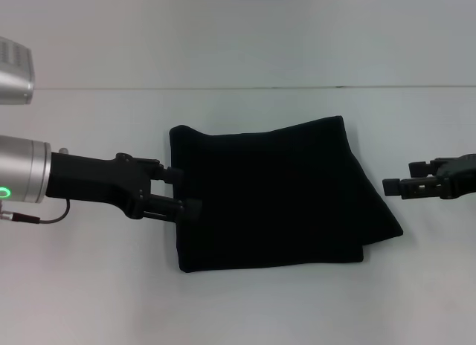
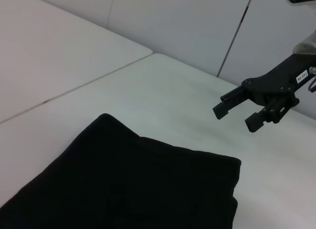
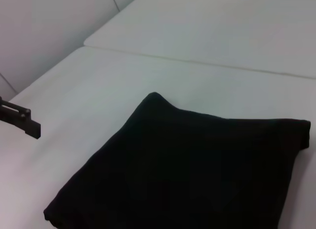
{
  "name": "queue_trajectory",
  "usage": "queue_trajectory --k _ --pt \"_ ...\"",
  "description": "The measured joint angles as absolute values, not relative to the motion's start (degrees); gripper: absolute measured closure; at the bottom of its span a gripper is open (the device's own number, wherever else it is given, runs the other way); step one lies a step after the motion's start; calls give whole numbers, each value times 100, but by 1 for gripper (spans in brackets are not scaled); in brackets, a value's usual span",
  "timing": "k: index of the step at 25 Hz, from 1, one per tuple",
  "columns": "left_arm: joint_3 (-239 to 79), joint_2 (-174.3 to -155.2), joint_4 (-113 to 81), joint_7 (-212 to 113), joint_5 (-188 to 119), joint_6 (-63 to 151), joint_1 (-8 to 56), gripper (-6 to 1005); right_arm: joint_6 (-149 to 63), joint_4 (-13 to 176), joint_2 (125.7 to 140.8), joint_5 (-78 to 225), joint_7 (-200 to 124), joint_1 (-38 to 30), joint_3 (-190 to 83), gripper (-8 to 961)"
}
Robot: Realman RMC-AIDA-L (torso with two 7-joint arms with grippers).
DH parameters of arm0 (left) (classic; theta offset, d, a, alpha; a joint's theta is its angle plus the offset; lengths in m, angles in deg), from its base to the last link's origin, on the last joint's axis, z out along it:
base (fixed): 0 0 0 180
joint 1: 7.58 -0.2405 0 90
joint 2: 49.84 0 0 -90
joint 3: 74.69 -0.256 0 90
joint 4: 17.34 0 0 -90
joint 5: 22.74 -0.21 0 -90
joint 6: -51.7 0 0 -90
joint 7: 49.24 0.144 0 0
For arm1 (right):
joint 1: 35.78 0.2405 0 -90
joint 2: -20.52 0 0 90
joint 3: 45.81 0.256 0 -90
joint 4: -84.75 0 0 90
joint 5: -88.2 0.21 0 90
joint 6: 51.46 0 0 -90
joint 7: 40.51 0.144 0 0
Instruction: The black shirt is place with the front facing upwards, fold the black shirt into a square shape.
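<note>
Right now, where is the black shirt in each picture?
Head view: black shirt folded mid-table, between the left gripper and right gripper.
Left wrist view: low in the picture.
Right wrist view: low, right of centre.
Shared landmark: the white table.

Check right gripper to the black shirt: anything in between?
Nothing visible. Only bare white table lies between the open right gripper and the near edge of the folded black shirt. The left gripper is at the shirt's opposite edge, open.
</note>
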State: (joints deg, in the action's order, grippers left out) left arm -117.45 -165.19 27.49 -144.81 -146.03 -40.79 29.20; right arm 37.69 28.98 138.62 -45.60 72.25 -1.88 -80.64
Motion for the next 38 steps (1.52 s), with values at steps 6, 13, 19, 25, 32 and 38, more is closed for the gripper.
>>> queue_trajectory --k 6,13,19,25,32,38 --pt "-11720 -16524 2753 -14492 -14605 -4084 2912 187 3768 2898 13876 -4566 7228 -187 -8085 34" --pt "-11709 -16524 2758 -14495 -14605 -4091 2882 187 3786 2897 13866 -4566 7269 -186 -8088 34" --pt "-11705 -16532 2758 -14487 -14582 -4094 2870 187 3790 2894 13872 -4566 7272 -185 -8088 34" --pt "-11704 -16536 2752 -14467 -14565 -4093 2877 187 3793 2894 13883 -4566 7275 -185 -8088 35" --pt "-11705 -16541 2753 -14457 -14561 -4084 2878 188 3793 2967 13866 -4560 7245 -185 -8054 35" --pt "-11705 -16541 2758 -14453 -14554 -4089 2872 188 3792 2970 13862 -4555 7241 -185 -8044 35"
